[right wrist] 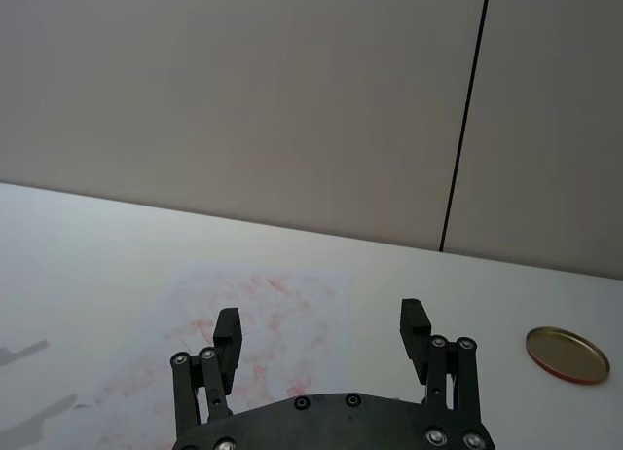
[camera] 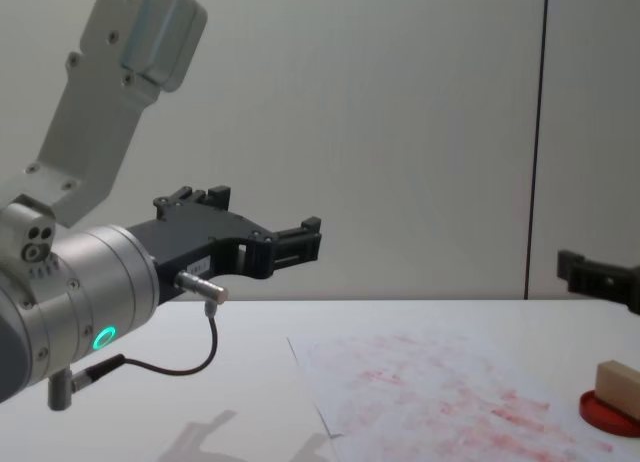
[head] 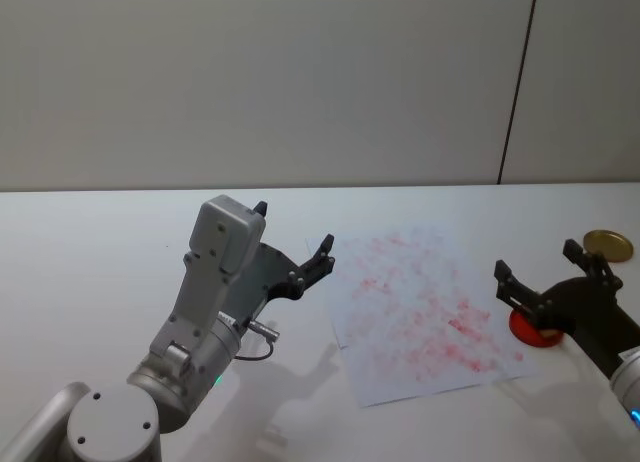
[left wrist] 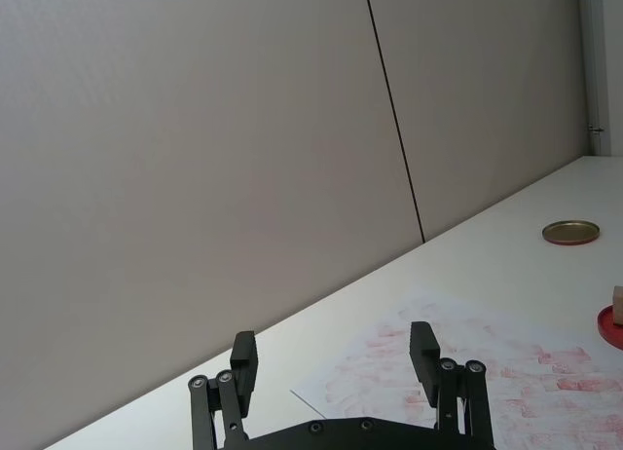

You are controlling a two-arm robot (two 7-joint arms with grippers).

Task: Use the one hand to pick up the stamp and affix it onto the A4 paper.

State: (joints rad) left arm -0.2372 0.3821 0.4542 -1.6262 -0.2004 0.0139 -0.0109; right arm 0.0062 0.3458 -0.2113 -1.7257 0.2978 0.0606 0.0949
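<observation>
As it sits on red pad (camera: 603, 413), stamp (camera: 619, 384) pale tan, blocky

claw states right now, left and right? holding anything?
Left claw: open, holding nothing.
Right claw: open, holding nothing; the stamp sits on the red ink pad.

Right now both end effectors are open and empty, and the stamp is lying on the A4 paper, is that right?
Not quite. The chest view shows the stamp sitting on the red ink pad, beside the A4 paper, not on it. The left end effector and right end effector are indeed open and empty.
</observation>
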